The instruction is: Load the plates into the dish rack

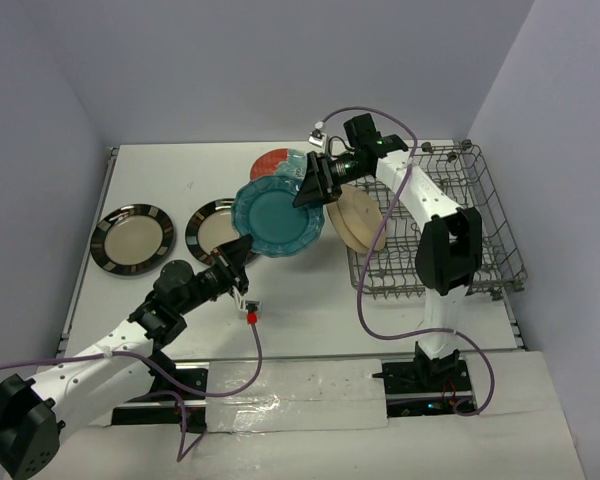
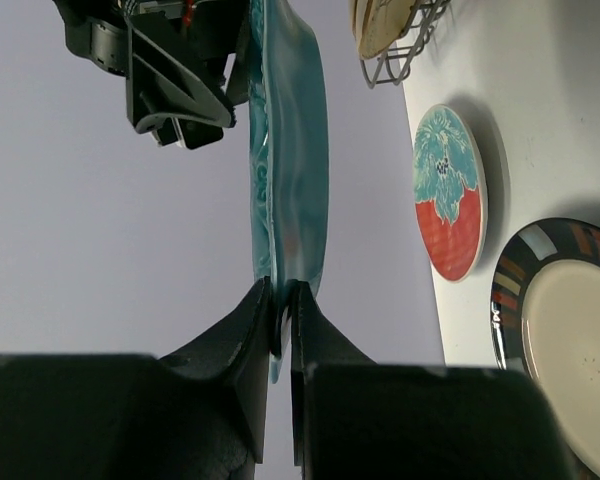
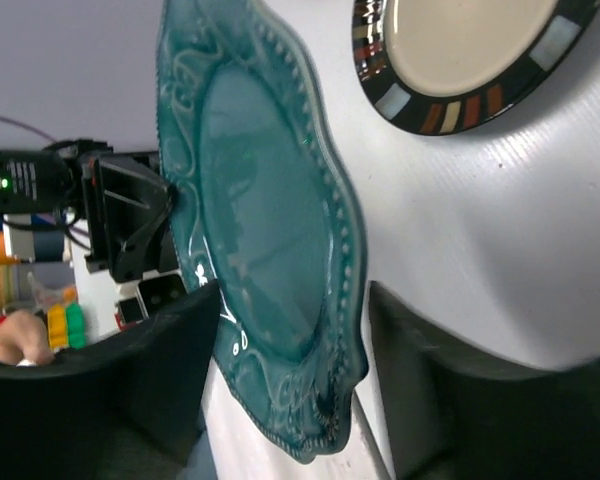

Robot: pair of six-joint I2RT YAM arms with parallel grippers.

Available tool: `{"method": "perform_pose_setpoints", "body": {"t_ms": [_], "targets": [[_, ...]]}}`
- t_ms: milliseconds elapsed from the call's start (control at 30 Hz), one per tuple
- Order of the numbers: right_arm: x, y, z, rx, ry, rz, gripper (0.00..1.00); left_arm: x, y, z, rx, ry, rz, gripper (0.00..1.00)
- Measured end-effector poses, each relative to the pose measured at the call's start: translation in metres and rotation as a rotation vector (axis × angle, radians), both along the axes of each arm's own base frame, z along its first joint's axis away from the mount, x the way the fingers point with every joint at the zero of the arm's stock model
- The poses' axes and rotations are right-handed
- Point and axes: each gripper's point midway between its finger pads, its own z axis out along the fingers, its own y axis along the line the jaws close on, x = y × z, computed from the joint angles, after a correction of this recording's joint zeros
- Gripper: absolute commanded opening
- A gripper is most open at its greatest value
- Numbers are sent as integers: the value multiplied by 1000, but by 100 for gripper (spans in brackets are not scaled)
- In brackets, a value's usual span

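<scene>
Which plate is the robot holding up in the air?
The teal plate, pinched at its rim by the left gripper. The striped plates and red plate lie on the table; two beige plates sit in the rack.

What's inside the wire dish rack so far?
Two round beige plates stand tilted at the left end of the grey wire dish rack, as the top view shows them. The right arm covers part of the rack's middle, so anything there is hidden.
</scene>
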Motion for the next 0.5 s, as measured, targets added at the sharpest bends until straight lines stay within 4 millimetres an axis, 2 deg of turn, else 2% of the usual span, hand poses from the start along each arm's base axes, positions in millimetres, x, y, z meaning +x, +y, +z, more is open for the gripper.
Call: {"method": "perform_pose_setpoints", "body": {"t_ms": [67, 100, 133, 200, 233, 300, 367, 400, 433, 467, 500], "targets": [[-3, 1, 1, 15, 10, 16, 47, 1, 1, 0, 1, 1, 5, 0], [-3, 1, 0, 17, 10, 20, 36, 1, 1, 0, 1, 1, 8, 0], [-3, 1, -1, 18, 7, 23, 20, 1, 2, 0, 1, 0, 11, 0], [-2, -2, 2, 32, 17, 22, 5, 1, 3, 2, -3, -6, 19, 0], [-2, -3, 2, 36, 25, 19, 1, 1, 3, 4, -3, -14, 18, 0], [-3, -3, 2, 35, 25, 20, 0, 1, 4, 8, -10, -29, 21, 0], [-3, -4, 2, 35, 28, 20, 0, 1, 5, 8, -6, -30, 26, 18], [-3, -4, 4, 36, 23, 19, 0, 1, 5, 8, -4, -31, 29, 32], [-3, -6, 6, 38, 22, 13, 0, 2, 5, 8, -1, -37, 30, 57], [-3, -7, 7, 34, 19, 8, 0, 2, 6, 13, -6, -57, 37, 88], [-2, -8, 6, 21, 7, 2, 0, 3, 7, 18, -17, -74, 47, 99]]}}
